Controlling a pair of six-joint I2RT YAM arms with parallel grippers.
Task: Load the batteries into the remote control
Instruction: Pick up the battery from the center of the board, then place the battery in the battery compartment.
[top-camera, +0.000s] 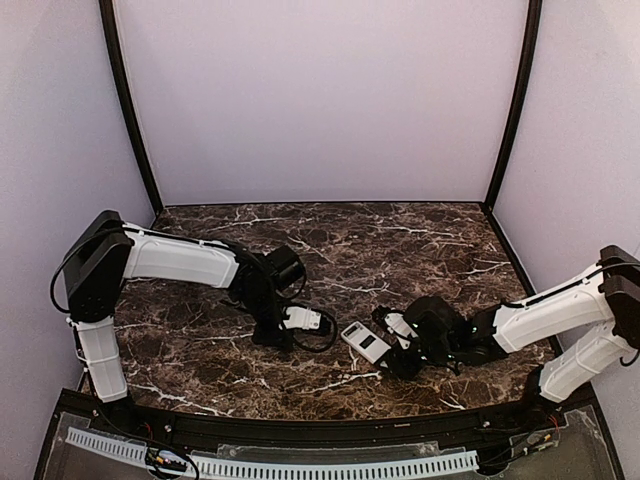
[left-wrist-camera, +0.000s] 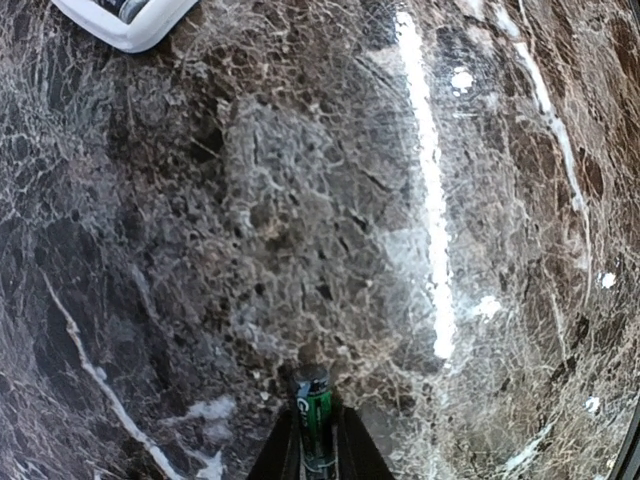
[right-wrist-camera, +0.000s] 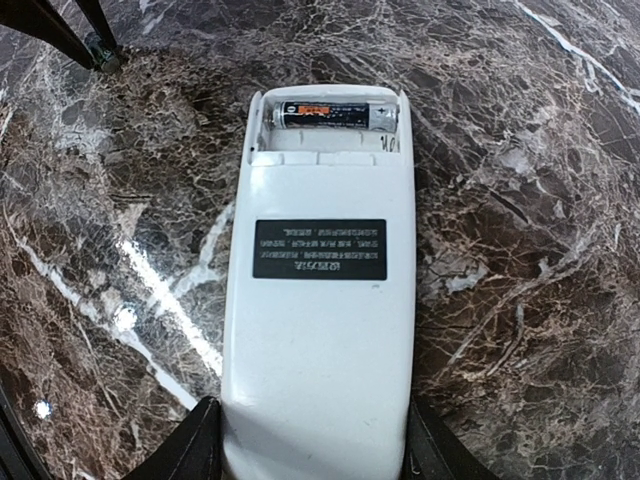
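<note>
Front edge: a ribbed white strip runs along the near side, by the two arm bases.
Right gripper: the right gripper is low over the marble, its fingers pressed against both long sides of the remote control's near end, clamped on it.
Remote control: the remote control lies flat near the front middle of the table, white back up, with a dark label midway and the compartment open at its far end.
Loaded battery: the loaded battery lies crosswise in that compartment.
Left gripper: the left gripper is left of the remote, near it but not touching; its jaws are drawn in on a green battery, whose end sticks out past the fingertips.
Beside it: a black cable loop lies between the left gripper and the remote.
Table: the dark veined marble table.
Beyond: pale walls close in three sides.
</note>
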